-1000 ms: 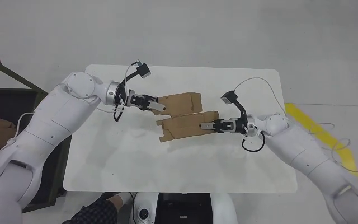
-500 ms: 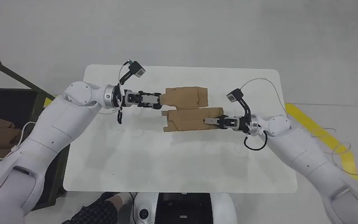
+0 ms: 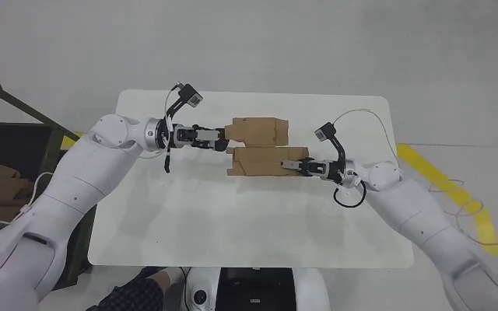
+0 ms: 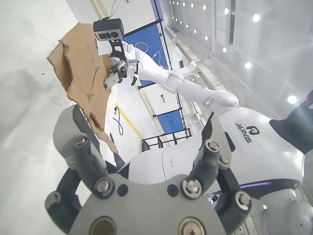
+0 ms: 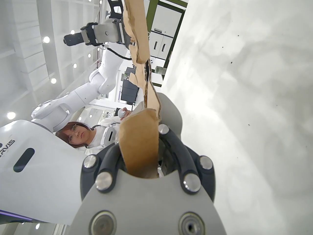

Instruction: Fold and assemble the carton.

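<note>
Carton (image 3: pixel 257 132) mid-frame above worktop (image 3: pixel 233 225) — right claw (image 3: pixel 285 165) clamped on its edge; left claw (image 3: pixel 226 139) spread wide, one finger touching it.

Carton (image 3: pixel 261 146) blocks table (image 3: pixel 233 233) centre; near half passable; far strip narrower.

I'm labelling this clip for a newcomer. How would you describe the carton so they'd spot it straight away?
Find the white rectangular table, then its far middle. There the brown cardboard carton spans between the left gripper and right gripper; it is the only brown item above the tabletop.
</note>
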Tool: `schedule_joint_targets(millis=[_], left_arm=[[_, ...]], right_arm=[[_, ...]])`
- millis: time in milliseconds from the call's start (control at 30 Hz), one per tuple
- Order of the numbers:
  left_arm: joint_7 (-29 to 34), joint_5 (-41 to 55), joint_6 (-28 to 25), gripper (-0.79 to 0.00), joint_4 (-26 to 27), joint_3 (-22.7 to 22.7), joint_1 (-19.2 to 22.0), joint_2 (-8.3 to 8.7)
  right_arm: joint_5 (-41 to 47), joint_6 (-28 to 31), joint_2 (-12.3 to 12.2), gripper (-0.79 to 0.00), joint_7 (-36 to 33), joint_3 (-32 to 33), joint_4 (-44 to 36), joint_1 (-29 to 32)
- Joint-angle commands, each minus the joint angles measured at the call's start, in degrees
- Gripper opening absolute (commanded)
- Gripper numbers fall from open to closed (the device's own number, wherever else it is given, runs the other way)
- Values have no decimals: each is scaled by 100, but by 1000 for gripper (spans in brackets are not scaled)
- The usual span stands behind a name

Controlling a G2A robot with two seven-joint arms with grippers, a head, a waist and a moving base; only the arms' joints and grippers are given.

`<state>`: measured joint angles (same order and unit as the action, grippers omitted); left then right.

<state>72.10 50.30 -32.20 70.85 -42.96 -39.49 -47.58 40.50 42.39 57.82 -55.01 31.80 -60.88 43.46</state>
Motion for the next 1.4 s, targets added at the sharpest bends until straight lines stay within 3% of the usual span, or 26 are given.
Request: schedule_joint_targets(millis=[0,367,1267,1367], left_arm=[[14,8,14,0,13,-55,-13,-11],[79,-184,80,0,80,-289,-51,-105],[-228,-1154,-226,0,-352,-229,106,-409],[-323,-1365,-321,-142,-442,-234,120,-438]], right_arm=[[-54,-24,11,-785,13,38,-4,18],[-428,-136,92,-785,82,246,-120,142],[-764,-317,163,-785,-44,855,-545,500],[-790,-348,176,-785,-57,917,-560,526]])
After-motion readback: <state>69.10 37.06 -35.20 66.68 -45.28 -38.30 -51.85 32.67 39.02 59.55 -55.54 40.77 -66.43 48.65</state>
